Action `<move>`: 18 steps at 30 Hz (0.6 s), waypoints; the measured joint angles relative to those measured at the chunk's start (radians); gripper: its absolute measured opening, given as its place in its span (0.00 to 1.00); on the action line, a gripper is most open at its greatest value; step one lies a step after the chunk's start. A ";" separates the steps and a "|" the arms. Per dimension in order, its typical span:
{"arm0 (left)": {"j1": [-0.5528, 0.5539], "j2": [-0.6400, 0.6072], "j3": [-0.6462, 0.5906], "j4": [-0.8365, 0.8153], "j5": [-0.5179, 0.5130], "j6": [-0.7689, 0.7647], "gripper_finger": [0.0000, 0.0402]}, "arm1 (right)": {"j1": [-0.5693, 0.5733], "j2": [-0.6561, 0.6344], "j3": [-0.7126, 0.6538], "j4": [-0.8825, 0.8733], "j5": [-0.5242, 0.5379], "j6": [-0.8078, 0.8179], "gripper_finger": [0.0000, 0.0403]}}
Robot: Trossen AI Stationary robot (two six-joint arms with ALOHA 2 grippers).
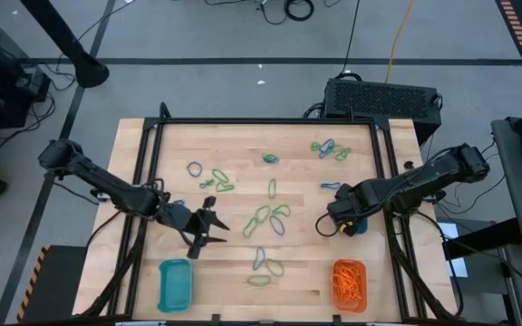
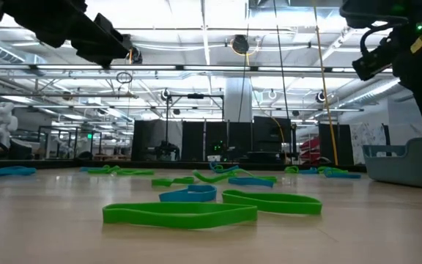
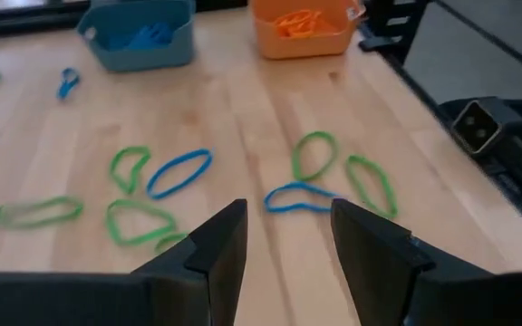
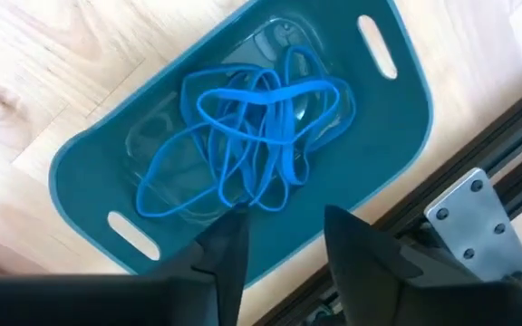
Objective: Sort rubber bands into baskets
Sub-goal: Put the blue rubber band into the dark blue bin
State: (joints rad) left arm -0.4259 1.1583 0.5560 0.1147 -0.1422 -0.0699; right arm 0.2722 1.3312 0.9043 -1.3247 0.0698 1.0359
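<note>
Many green and blue rubber bands (image 1: pixel 270 217) lie flat and scattered on the wooden table. My right gripper (image 4: pixel 279 240) stands open, pointing down, just above a teal basket (image 4: pixel 98 172) at the table's right side, which holds a tangle of blue rubber bands (image 4: pixel 247 136). Nothing shows between its fingers. An orange basket (image 1: pixel 350 283) with orange bands sits near the front right. My left gripper (image 3: pixel 288 244) hovers open over the left part of the table (image 1: pixel 214 226), slanting down toward a blue band (image 3: pixel 297 196) and green bands (image 3: pixel 314 154).
A second teal basket (image 1: pixel 175 283) stands near the front left. Black frame rails (image 1: pixel 148 181) run along the table's sides, with a metal bracket (image 4: pixel 474 217) right beside the right basket. A black box (image 1: pixel 383 98) sits behind the far edge.
</note>
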 joint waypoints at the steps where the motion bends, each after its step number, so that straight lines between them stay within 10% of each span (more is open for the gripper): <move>1: -0.004 0.023 0.000 0.029 0.004 0.003 0.42 | -0.001 0.001 0.004 -0.001 -0.011 0.001 0.35; 18: -0.003 0.464 0.077 0.270 0.061 0.137 0.42 | 0.036 0.010 0.165 0.555 0.098 -0.156 0.32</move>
State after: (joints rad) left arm -0.4290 1.6219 0.6334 0.3846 -0.0814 0.0668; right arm 0.3087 1.3408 1.0691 -0.7697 0.1679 0.8799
